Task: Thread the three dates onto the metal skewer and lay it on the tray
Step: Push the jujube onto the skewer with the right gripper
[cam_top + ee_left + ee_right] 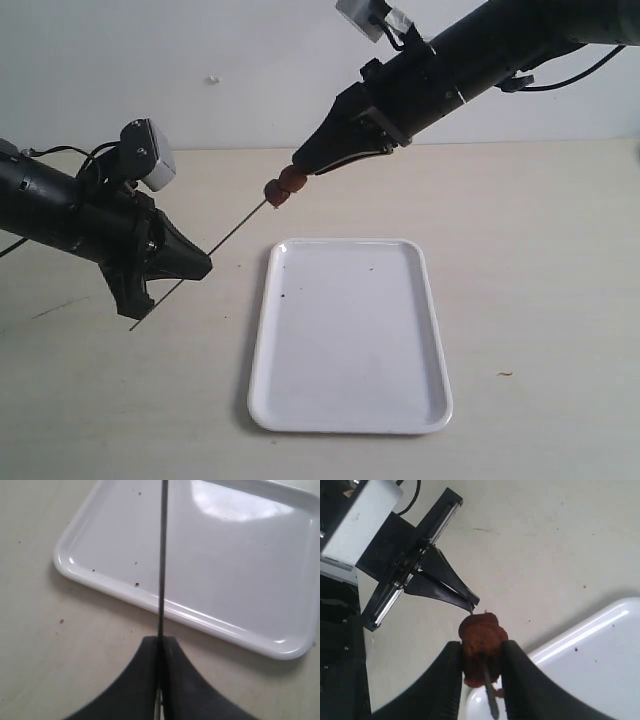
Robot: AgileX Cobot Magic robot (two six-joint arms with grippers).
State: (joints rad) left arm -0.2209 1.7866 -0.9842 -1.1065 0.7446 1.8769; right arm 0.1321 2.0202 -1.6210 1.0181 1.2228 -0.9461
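The metal skewer (215,245) slants up above the table, and my left gripper (200,266) is shut on its lower part. In the left wrist view the rod (162,555) runs straight out from the closed tips (161,641) over the white tray (240,555). Dark reddish-brown dates (281,187) sit on the skewer's upper end; two lumps show, and a third cannot be made out. My right gripper (299,168) is shut on them. In the right wrist view the dates (481,636) are squeezed between the fingers (515,680), with the skewer tip (490,695) poking through.
The tray (350,340) lies flat at mid-table, below and right of the skewer, with a few tiny brown crumbs (287,295) on it. One crumb (505,374) lies on the table to its right. A white wall stands behind.
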